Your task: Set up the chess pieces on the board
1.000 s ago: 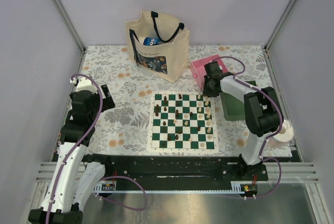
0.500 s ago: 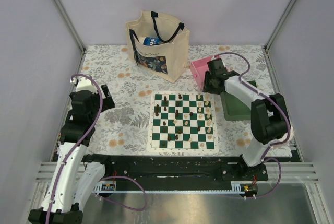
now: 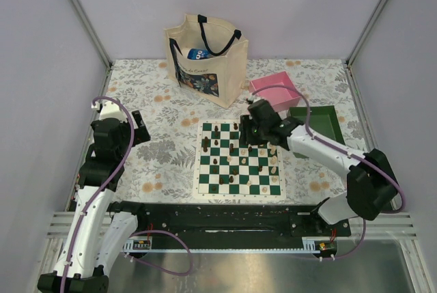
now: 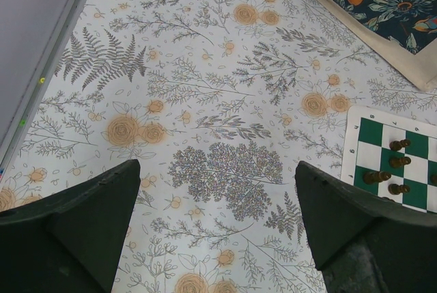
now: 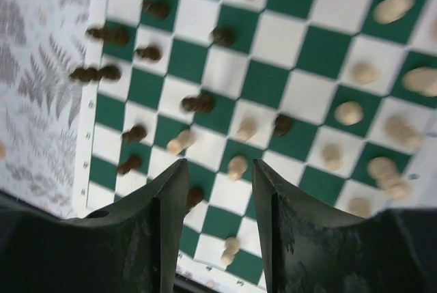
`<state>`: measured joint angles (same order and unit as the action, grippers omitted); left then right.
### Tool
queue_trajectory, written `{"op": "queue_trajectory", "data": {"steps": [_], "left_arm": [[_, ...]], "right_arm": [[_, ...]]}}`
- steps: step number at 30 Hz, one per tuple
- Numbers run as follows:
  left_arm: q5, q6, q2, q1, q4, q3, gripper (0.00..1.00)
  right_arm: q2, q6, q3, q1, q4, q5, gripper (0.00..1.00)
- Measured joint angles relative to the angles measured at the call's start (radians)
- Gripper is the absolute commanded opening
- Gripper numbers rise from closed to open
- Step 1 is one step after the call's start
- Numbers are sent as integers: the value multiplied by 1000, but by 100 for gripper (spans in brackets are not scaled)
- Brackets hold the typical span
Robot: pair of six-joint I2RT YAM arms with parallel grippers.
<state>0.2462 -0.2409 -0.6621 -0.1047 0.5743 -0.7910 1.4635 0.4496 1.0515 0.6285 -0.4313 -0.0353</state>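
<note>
The flat green-and-white checked chessboard (image 5: 321, 50) lies mid-worktop, dark brown chess pieces (image 5: 198, 103) and pale cream chess pieces (image 5: 349, 112) scattered across its squares. The right fingers (image 5: 164, 218) hang over its far edge, parted, nothing between them. The left fingers (image 4: 75, 218) are spread wide above open floral worktop (image 4: 225, 102) off the board's left edge. A cream tote bag (image 3: 205, 57), pink tray (image 3: 276, 91) and green tray (image 3: 324, 119) crowd the far and right edges.
</note>
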Motion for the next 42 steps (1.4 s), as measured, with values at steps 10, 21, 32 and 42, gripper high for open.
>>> {"op": "queue_trajectory", "data": {"steps": [10, 21, 32, 42], "left_arm": [[0, 0, 0, 1, 0, 0, 99], [0, 0, 0, 2, 0, 0, 99], [0, 0, 0, 2, 0, 0, 99], [0, 0, 0, 2, 0, 0, 99]], "right_arm": [[77, 112, -24, 233, 23, -9, 51], [225, 161, 31, 246, 19, -50, 50], [306, 171, 61, 247, 25, -54, 45], [316, 167, 81, 247, 24, -77, 32]]}}
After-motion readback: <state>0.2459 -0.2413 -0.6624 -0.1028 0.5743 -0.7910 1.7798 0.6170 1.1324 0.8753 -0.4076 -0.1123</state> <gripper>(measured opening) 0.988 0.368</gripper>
